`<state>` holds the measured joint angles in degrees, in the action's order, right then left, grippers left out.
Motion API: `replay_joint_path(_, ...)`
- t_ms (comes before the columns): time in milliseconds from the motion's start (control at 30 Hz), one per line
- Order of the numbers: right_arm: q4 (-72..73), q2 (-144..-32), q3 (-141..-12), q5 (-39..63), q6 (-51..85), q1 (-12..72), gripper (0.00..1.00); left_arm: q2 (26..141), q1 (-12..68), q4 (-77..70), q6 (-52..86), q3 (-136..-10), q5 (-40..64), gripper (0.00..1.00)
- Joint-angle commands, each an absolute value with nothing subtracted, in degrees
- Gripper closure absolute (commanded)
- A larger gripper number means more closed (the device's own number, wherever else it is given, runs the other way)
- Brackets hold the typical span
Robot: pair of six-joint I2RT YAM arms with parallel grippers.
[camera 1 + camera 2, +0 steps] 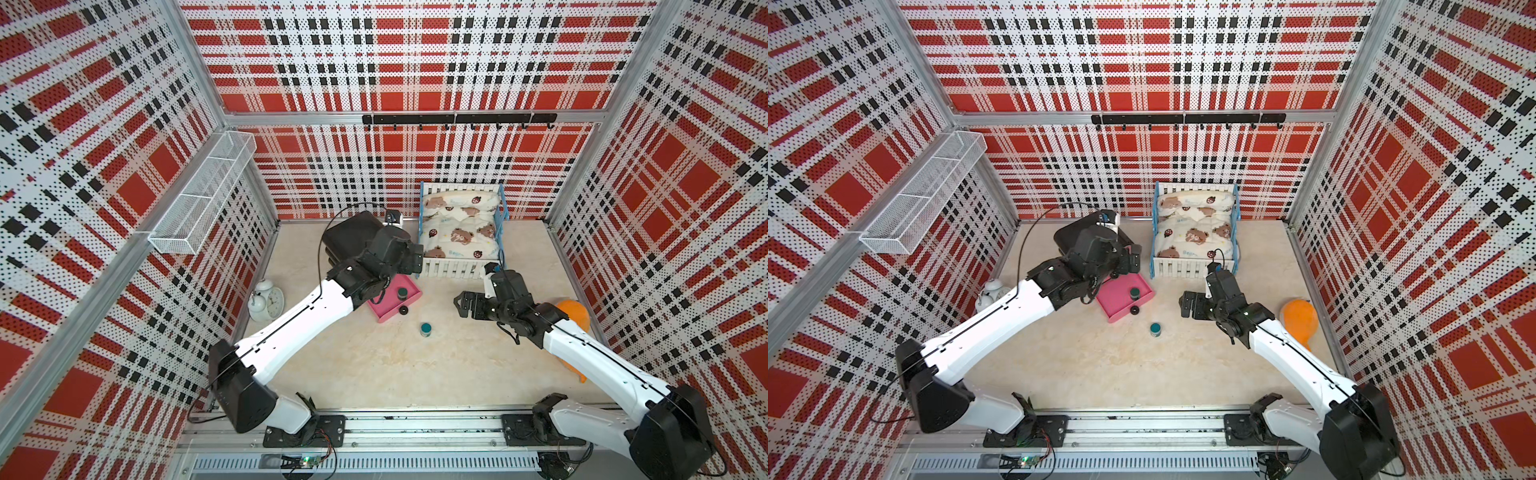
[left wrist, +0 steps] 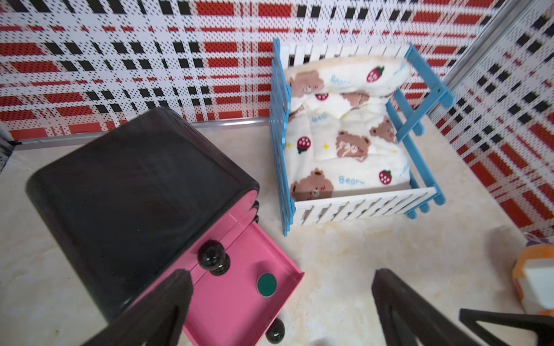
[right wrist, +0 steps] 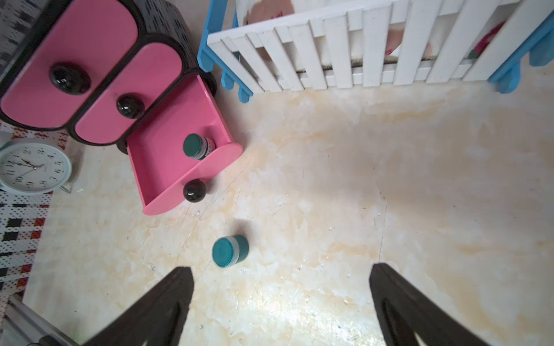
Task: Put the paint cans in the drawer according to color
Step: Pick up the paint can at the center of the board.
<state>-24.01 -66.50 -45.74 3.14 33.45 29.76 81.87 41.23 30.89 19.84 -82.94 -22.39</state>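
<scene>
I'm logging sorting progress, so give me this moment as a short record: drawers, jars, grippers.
chest: small black rounded chest, three pink fronts
top drawer: shut
middle drawer: shut
bottom drawer: pulled open
jar inside: one teal-lidded jar, near the drawer's front
jar outside: second teal-lidded jar, standing on the beige table beyond the drawer front
other jars: none in view
left gripper: open, empty, above the open drawer
right gripper: open, empty, above the table
</scene>
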Motion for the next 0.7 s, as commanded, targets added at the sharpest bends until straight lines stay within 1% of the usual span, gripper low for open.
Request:
replay_joint_path(0,-22.6,-69.38,-48.01,1.68,35.15,34.14,0.02,76.24,35.5,32.72,19.23,-82.47,-18.19,0.01)
replay_joint_path(200,-22.64,-74.74,-49.59,-0.54,36.46,41.48,0.03,70.2,22.9,35.19,19.16,-79.63,-14.03,0.01)
replay_joint_path(333,-22.58,-78.15,-50.44,-2.57,37.5,45.93,0.03,67.41,12.05,36.51,18.98,-77.14,-10.31,0.01)
replay_joint_path(367,-22.57,-79.12,-50.58,-2.81,37.9,46.72,0.04,66.88,9.94,36.66,18.77,-76.42,-9.25,0.01)
replay_joint_path(400,-22.5,-80.02,-50.54,-2.45,38.36,47.08,0.08,66.27,7.89,36.74,18.51,-75.69,-8.26,0.01)
replay_joint_path(467,-22.25,-81.62,-50.24,-1.55,39.01,47.27,0.14,65.33,5.32,36.65,18.07,-74.36,-6.37,0.01)
replay_joint_path(500,-21.97,-82.28,-50.03,-1.56,39.31,47.28,0.16,64.98,4.37,36.7,17.89,-73.89,-5.4,0.01)
replay_joint_path(600,-21.5,-83.88,-49.87,-2.3,39.38,47.37,0.16,64.77,2.89,36.74,17.53,-73.13,-2.59,0.01)
replay_joint_path(667,-21.92,-85.2,-50.75,-2.8,38.99,47.46,0.16,64.67,2.75,36.74,17.48,-72.88,-2.54,0.01)
